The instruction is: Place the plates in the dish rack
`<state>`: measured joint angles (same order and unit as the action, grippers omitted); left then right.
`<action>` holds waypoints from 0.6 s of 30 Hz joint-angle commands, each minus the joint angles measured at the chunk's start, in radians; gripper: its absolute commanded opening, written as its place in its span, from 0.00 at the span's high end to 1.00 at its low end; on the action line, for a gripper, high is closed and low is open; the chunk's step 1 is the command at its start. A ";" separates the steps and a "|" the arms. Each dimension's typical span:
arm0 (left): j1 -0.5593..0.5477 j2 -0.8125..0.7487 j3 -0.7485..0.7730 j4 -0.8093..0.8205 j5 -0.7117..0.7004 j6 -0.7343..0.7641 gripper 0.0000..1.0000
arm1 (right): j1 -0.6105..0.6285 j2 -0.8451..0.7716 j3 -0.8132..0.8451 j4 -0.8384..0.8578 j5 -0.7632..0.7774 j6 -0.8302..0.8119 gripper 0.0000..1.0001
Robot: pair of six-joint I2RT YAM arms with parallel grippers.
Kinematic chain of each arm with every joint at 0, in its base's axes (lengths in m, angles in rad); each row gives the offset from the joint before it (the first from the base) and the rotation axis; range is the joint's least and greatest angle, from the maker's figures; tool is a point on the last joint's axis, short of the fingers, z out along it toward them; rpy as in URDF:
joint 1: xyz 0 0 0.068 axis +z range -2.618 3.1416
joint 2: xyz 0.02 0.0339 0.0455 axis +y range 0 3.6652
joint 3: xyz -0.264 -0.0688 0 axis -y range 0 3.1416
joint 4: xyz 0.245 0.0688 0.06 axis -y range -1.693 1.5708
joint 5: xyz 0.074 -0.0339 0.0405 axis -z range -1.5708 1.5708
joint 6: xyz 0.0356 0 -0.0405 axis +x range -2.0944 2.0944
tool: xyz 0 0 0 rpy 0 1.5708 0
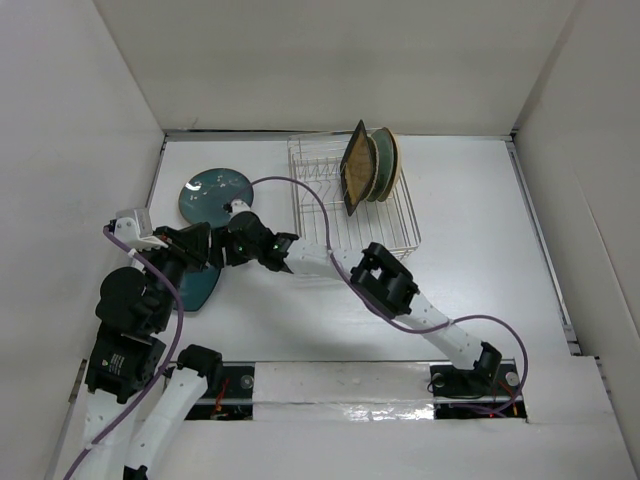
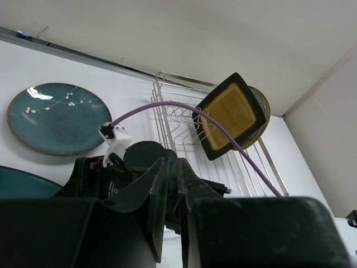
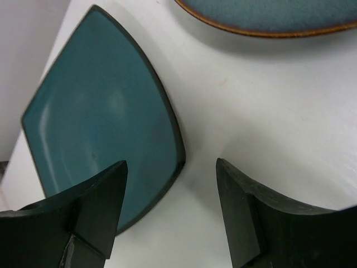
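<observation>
The silver wire dish rack holds a black square plate with an amber centre on edge, with round plates behind it. A dark teal round plate with white blossoms lies flat left of the rack. Nearer lies a teal plate with rounded corners. My right gripper hangs open over that plate's corner, one finger above the plate and the other above bare table. My left gripper is shut on nothing, just left of the right wrist.
Both arms crowd together at the table's left side, the right arm's purple cable looping over the rack's near corner. White walls close in the left, back and right sides.
</observation>
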<state>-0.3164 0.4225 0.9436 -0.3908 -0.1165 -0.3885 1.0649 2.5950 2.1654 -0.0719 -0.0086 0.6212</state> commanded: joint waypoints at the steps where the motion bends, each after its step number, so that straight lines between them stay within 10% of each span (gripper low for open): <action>1: 0.005 -0.001 0.007 0.056 0.012 0.025 0.90 | -0.002 0.072 0.073 0.035 -0.128 0.047 0.31; 10: 0.005 -0.004 0.023 0.047 -0.012 0.051 0.89 | -0.013 0.125 0.086 0.121 -0.246 0.121 0.41; 18: 0.005 -0.008 0.011 0.056 -0.018 0.060 0.88 | -0.013 0.086 -0.093 0.322 -0.326 0.209 0.75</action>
<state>-0.3164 0.4221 0.9436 -0.3855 -0.1257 -0.3481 1.0424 2.6850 2.1384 0.1738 -0.2729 0.7933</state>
